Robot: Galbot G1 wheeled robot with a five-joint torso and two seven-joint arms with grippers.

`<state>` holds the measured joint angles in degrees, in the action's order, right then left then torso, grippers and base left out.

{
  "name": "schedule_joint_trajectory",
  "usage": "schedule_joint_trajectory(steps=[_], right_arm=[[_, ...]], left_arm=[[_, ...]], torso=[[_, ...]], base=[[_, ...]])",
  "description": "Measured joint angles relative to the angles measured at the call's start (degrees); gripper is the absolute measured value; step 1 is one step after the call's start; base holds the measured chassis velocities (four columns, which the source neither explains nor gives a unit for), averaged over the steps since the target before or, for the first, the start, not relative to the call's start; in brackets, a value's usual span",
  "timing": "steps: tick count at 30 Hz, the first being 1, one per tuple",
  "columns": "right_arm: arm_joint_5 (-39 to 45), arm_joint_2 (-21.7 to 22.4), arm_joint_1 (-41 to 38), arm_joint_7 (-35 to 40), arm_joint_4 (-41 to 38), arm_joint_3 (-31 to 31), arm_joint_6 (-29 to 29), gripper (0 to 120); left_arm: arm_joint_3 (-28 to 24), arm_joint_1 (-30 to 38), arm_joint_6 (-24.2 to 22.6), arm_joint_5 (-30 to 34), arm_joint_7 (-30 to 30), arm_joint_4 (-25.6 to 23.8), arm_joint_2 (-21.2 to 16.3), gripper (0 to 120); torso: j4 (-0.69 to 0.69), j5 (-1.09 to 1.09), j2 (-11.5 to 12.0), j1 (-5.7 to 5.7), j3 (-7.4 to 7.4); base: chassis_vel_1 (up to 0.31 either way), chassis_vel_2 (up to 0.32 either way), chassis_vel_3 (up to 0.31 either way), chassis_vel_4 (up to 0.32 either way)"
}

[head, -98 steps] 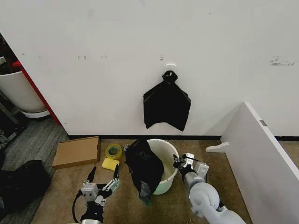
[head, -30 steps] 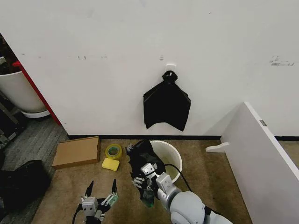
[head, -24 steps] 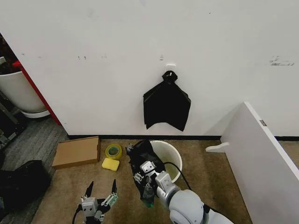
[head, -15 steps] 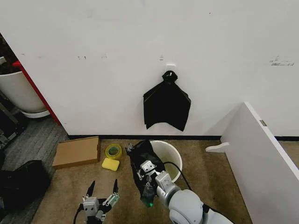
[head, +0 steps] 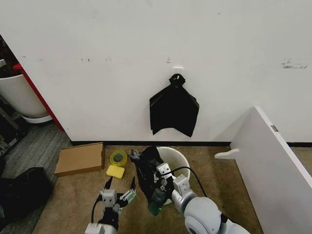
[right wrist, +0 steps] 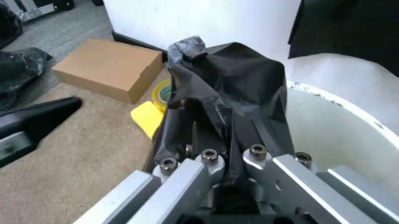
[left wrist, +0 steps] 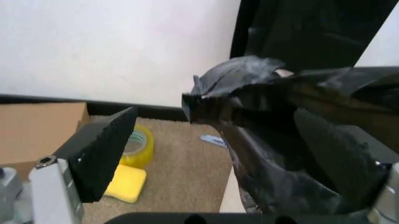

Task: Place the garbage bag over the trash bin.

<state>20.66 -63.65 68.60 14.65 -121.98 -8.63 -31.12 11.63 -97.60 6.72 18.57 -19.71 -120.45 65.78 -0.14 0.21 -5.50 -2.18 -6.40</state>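
Right tool [head: 159, 176] pinches the crinkly black plastic garbage bag [head: 152, 180] draped beside the round cream-white trash bin [head: 176, 161]; left tool [head: 118, 191] (fingers spread) waits nearby.

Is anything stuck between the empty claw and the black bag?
Nothing visible stands between them. The left gripper is open over bare carpet beside the garbage bag, which hangs over the near side of the trash bin. The right gripper is shut on the bag.

Bare brown carpet [head: 73, 195] lay open at eight o'clock; the crinkly black plastic garbage bag [head: 148, 178] draped the round cream-white plastic trash bin's [head: 179, 163] nine o'clock rim; yellow sponge [head: 115, 171] nearby.
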Motion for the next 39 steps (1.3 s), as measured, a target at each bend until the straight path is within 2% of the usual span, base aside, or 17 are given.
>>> schedule_joint_trajectory(steps=[4, 11, 21, 27, 28, 31, 36, 39], right_arm=[[1.19, 0.19, 0.44, 0.52, -0.37, 0.77, -0.08, 0], [3.0, 0.42, 0.97, 1.11, -1.17, 1.48, -0.72, 0], [2.89, -0.03, 1.06, 1.11, -0.96, 1.42, -0.77, 0], [2.35, -0.19, 1.82, 1.08, -0.84, 1.08, -0.76, 0], [2.35, -0.19, 1.82, 1.08, -0.84, 1.08, -0.76, 0], [2.0, -0.34, 1.9, 1.07, -0.59, 0.63, -0.75, 0], [1.96, -0.72, 1.85, 1.15, -0.35, 0.48, -0.74, 0], [2.01, -0.78, 1.81, 1.19, -0.28, 0.54, -0.71, 0]], left_arm=[[-1.53, 4.34, -4.43, 3.2, -0.76, 0.98, 0.04, 99], [-5.13, 9.61, -9.2, 7.94, -2.02, 2.16, 0.05, 99], [-8.62, 12.63, -11.21, 9.23, -2.95, 4.01, -0.29, 98], [-11.68, 17.73, -17.85, 14.02, -7.12, 4.47, 0.28, 96], [-11.68, 17.73, -17.85, 14.02, -7.12, 4.47, 0.28, 96], [-12.46, 20.14, -23.48, 18.29, -10.27, 4.2, 0.64, 95], [-12.35, 22.53, -31.18, 20.42, -12.94, 4.13, 0.94, 94], [-12.19, 23.17, -32.69, 21.23, -13.83, 4.73, 0.87, 93]], torso=[[0.01, 0.0, 0.0, 0.0, 0.0], [0.0, 0.01, 0.01, 0.0, 0.0], [0.01, 0.01, 0.01, 0.0, 0.0], [0.01, 0.0, 0.01, 0.0, 0.0], [0.01, 0.0, 0.01, 0.0, 0.0], [0.0, 0.0, 0.01, 0.0, 0.0], [0.01, 0.0, 0.01, 0.0, 0.0], [0.01, 0.0, 0.01, 0.0, 0.0]], base=[[0.0, 0.0, 0.0, 0.0], [0.0, 0.0, 0.0, 0.0], [0.0, 0.0, 0.0, 0.0], [0.0, 0.0, 0.0, 0.0], [0.0, 0.0, 0.0, 0.0], [0.0, 0.0, 0.0, 0.0], [0.0, 0.0, 0.0, 0.0], [0.0, 0.0, 0.0, 0.0]])
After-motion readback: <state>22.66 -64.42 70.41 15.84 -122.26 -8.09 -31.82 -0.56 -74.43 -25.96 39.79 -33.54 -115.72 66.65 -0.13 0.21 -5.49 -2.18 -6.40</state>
